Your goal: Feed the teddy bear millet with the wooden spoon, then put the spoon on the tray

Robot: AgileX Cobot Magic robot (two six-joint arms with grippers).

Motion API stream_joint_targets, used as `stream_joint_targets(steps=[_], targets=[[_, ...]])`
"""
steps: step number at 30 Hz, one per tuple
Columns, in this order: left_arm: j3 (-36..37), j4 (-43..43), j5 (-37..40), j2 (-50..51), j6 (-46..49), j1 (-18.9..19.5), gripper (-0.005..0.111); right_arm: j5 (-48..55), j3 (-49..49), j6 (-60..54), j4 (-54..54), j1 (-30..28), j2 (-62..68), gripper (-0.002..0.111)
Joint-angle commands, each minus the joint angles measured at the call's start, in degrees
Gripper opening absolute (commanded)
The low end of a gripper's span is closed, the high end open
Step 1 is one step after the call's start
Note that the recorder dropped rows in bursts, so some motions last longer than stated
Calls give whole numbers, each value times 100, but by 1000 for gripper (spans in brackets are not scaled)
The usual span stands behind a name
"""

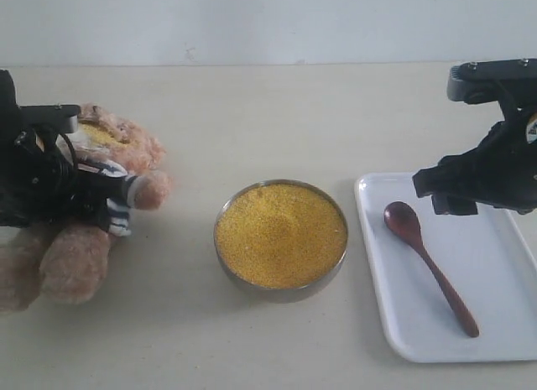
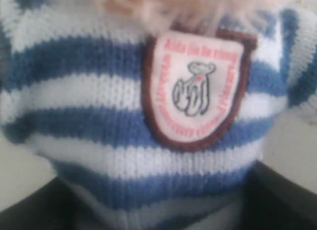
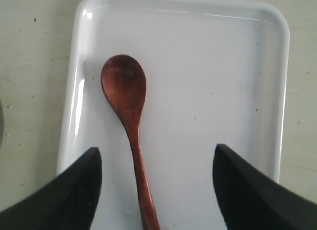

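Beige table (image 1: 277, 113) | wooden spoon (image 3: 134, 141): dark reddish-brown, oval bowl, slim handle

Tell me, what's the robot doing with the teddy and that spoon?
The left gripper has its fingers on both sides of the teddy bear, open at its striped shirt. Yellow grains sit on the bear's face. The wooden spoon lies on the white tray, and the right gripper hangs open above it, touching nothing. The millet fills the metal bowl in the middle. Feeding looks finished.
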Motion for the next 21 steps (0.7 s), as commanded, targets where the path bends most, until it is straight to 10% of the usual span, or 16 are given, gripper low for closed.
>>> stream_joint_targets(steps=[1,15,21], targets=[[-6,-136,-45,-308,-35,5,84,-106,-5,-8,0,-38,-44,61],[-6,363,533,-1959,75,5,85,-419,-5,29,-3,-38,-970,59],[-6,515,340,-2926,65,5,34,-1038,8,29,-3,-38,-1942,0]])
